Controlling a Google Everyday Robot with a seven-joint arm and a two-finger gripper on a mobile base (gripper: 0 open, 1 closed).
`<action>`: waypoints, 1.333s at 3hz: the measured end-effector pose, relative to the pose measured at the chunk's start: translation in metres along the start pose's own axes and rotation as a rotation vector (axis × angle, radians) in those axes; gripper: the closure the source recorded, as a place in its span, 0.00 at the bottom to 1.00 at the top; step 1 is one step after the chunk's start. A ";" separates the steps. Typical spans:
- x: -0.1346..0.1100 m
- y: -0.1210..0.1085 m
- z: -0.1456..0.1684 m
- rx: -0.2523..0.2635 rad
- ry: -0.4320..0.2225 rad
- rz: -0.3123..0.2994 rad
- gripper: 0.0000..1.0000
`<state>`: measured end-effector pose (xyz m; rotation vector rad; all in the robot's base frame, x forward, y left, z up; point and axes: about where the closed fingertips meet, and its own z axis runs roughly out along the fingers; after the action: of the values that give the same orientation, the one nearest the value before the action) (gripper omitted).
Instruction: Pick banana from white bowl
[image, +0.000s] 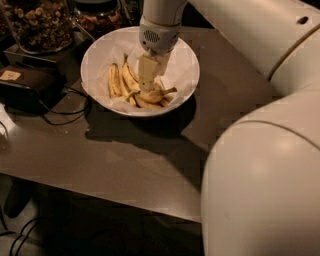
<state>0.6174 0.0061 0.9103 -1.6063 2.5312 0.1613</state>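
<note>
So the robot's claw (146, 87) is right down inside the big round white bowl (187, 75), pointing straight down from its pale grey wrist. The tip sits among the fruit, just about where the long curved yellow banana (153, 96) lies along the near side of the bowl with its dark stem end poking out to the right. Honestly I can't tell from here whether the claw is wide or narrow, or whether it has hold of anything; it just looks like one cream block touching the pile.

To the left of the claw a few straighter yellow bananas (114, 80) lie side by side on the crinkled white paper lining (100, 55).

The bowl sits toward the back of the grey-brown worktop (125, 155). Behind it on the left is a glass jar of nuts (37, 22), with a second glass jar (100, 15) beside it. A black box (25, 85) with a small tag sits left of the bowl, and black cables (65, 117) trail from it across the surface. The robot's bulky white arm (270, 175) fills the right side.
</note>
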 end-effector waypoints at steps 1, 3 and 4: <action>0.010 0.007 -0.028 0.054 -0.021 -0.003 0.42; 0.008 0.007 -0.043 0.095 -0.047 -0.011 0.23; 0.004 0.007 -0.037 0.085 -0.049 -0.011 0.01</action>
<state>0.6077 -0.0004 0.9466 -1.5651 2.4578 0.0894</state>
